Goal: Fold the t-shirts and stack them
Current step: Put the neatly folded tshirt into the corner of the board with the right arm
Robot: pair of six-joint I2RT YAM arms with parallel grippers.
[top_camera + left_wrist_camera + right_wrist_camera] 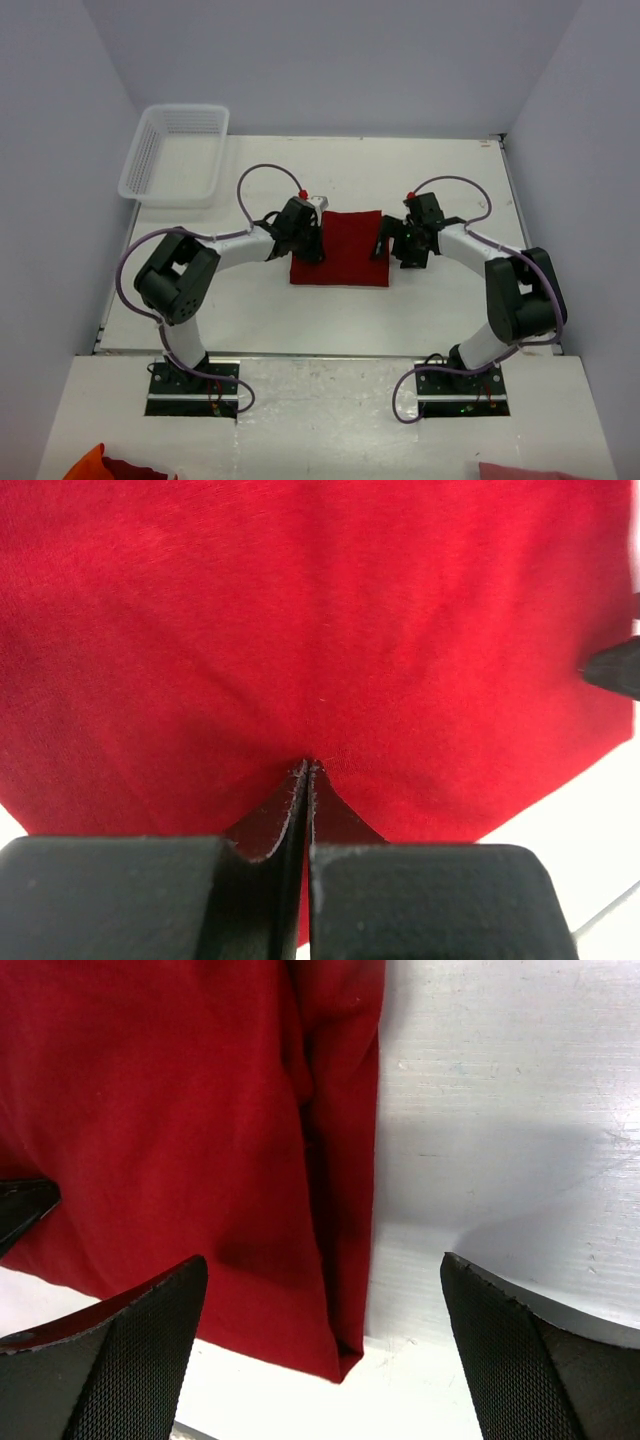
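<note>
t-shirt [340, 248] is lying folded flat mid-table [450, 180], sitting between the two grippers and well apart from the mesh basket [140, 165] at the far-left corner.

Left gripper [305, 780] is pressing shut on top of the shirt, well in from its left edge, with wrinkles fanning out from the fingertips in its wrist view. Right gripper [325, 1270] is hanging wide open over the right edge, gripping nothing. One finger is sitting over cloth, the other over bare table, straddling the doubled fold line.

Reading this as the right side setting up a grasp for the next fold. Doing it well means:
- coming straight down on that doubled edge
- catching both layers, not just the top one
- closing fully before either side is lifting
- raising both sides level so the panel isn't skewing

Panel is reading slightly wider than deep, with the long axis running left-right, gripper to gripper. Collar and label aren't showing, so can't tell which way the neck is pointing.
</note>
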